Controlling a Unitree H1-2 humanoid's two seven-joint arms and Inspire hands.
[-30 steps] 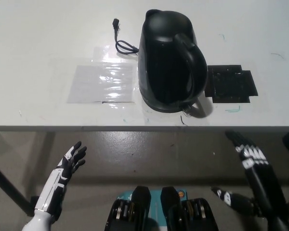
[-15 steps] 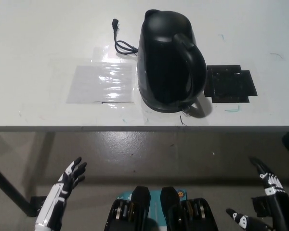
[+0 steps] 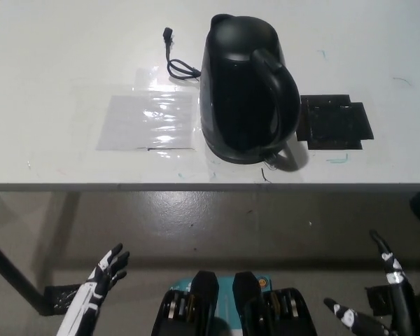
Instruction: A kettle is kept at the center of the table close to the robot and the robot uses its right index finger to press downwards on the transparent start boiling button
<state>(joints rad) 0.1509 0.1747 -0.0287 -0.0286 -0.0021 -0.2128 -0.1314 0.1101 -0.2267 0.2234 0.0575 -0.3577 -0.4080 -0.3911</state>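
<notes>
Black electric kettle [image 3: 248, 87], upright, centre of white surface [image 3: 56, 56], near its front edge.
No legible brand or label. Cord [image 3: 176, 59] behind-left; clear plastic sheet [image 3: 148, 120] left; black mat [image 3: 334, 121] right. Left robot hand [image 3: 106, 269] and right robot hand [image 3: 378, 294] both spread, empty, below surface edge.
</notes>
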